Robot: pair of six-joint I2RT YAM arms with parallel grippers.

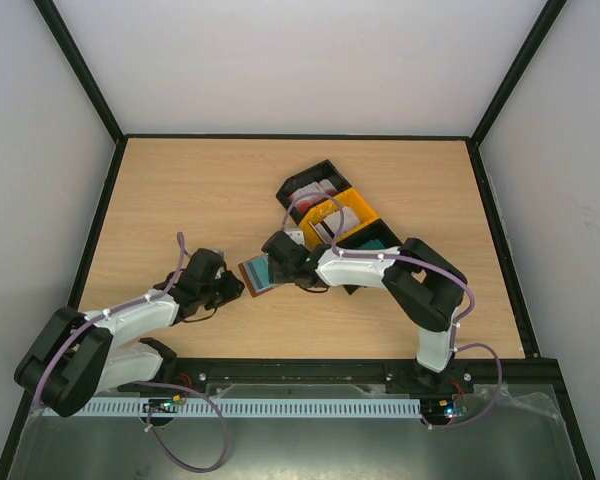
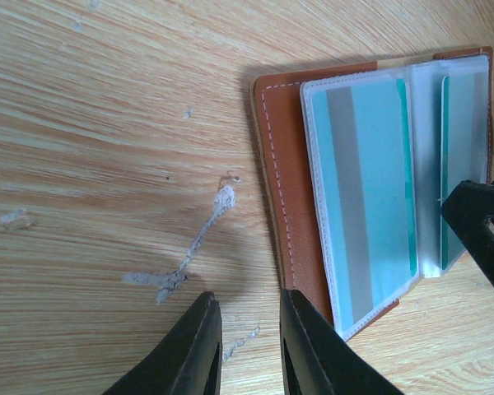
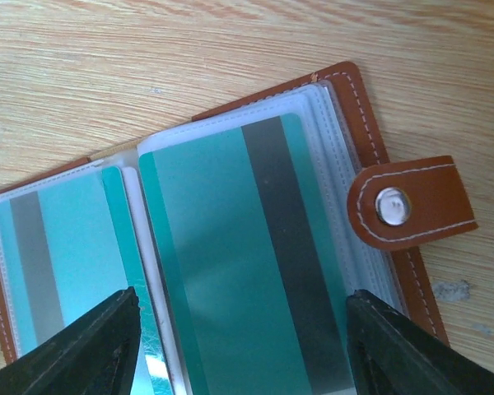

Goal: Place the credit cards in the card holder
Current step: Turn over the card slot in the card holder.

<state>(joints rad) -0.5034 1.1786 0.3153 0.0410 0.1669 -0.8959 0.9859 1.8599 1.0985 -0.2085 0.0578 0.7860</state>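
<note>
The brown leather card holder (image 1: pixel 257 272) lies open on the table between my two grippers. In the left wrist view its cover (image 2: pixel 280 164) shows a teal card (image 2: pixel 362 181) in a clear sleeve. In the right wrist view the holder (image 3: pixel 358 99) has a teal card (image 3: pixel 66 247) in the left sleeve and a teal card with a dark stripe (image 3: pixel 230 247) on the right page. My right gripper (image 3: pixel 240 309) hovers over that card, jaws wide apart, touching nothing I can see. My left gripper (image 2: pixel 247 304) is narrowly open and empty at the holder's left edge.
A black-and-yellow three-compartment bin tray (image 1: pixel 365 215) stands just behind the right gripper (image 1: pixel 280 255) and holds stacks of cards (image 1: pixel 315 190). The holder's snap tab (image 3: pixel 412 202) sticks out to the right. The left gripper (image 1: pixel 230 285) sits low on the wooden table.
</note>
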